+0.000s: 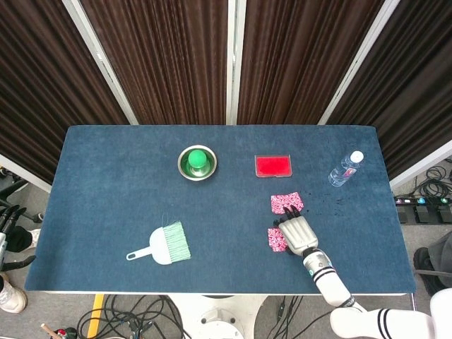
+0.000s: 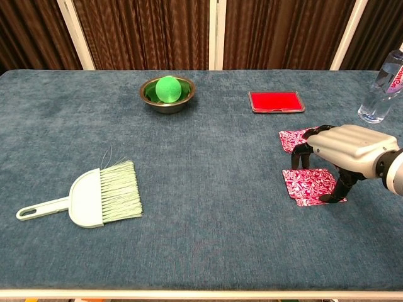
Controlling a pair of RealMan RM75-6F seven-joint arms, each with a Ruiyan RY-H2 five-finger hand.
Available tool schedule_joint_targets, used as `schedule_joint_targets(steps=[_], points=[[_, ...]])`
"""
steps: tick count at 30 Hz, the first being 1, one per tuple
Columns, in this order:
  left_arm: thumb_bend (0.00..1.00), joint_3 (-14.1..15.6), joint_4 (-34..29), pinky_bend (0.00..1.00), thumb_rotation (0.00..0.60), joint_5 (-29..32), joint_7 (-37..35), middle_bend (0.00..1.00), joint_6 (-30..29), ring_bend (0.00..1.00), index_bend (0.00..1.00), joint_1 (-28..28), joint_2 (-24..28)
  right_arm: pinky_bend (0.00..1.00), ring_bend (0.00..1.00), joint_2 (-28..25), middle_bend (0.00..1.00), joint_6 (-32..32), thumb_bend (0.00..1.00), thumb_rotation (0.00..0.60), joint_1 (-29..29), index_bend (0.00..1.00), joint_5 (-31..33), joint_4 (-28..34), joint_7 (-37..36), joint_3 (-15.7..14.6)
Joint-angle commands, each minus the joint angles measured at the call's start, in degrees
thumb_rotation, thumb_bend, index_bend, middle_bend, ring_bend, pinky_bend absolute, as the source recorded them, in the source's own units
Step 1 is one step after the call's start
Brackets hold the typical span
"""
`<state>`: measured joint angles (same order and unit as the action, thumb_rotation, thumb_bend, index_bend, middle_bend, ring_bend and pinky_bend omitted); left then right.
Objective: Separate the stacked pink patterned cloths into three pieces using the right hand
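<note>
Two pink patterned cloth patches lie flat at the table's right. The far cloth (image 1: pixel 285 203) (image 2: pixel 293 139) lies alone. The near cloth (image 1: pixel 276 240) (image 2: pixel 307 186) looks like a small stack with offset edges. My right hand (image 1: pixel 297 232) (image 2: pixel 345 146) arches over the near cloth. Its fingertips (image 2: pixel 301 162) touch down at the cloth's far edge and its thumb rests on the near right corner; the cloth stays flat. My left hand (image 1: pixel 8 215) shows only as dark spread fingers at the head view's left edge, off the table, holding nothing.
A red flat case (image 1: pixel 272 165) (image 2: pixel 276 101) lies behind the cloths, and a water bottle (image 1: pixel 345 169) (image 2: pixel 383 90) stands at the far right. A steel bowl with a green ball (image 1: pixel 197 162) (image 2: pixel 167 92) sits mid-back. A mint hand brush (image 1: pixel 164 244) (image 2: pixel 94 197) lies front left.
</note>
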<state>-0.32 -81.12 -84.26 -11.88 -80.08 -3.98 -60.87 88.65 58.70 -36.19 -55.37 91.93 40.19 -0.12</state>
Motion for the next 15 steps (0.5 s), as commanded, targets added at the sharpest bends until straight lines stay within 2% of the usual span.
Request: schedule_joint_targets(steps=[1, 15], points=[[0.0, -0.01, 0.01, 0.18, 0.6, 0.04, 0.0, 0.05, 0.03, 0.04, 0.09, 0.0, 0.01, 0.0, 0.07, 0.04, 0.38, 0.09, 0.1, 0.6, 0.02, 0.37, 0.01, 0.06, 0.12, -0.04], [0.0, -0.01, 0.35, 0.18, 0.6, 0.18, -0.58, 0.05, 0.25, 0.04, 0.09, 0.0, -0.12, 0.0, 0.12, 0.82, 0.44, 0.84, 0.12, 0.6, 0.05, 0.43, -0.02, -0.42, 0.79, 0.05]])
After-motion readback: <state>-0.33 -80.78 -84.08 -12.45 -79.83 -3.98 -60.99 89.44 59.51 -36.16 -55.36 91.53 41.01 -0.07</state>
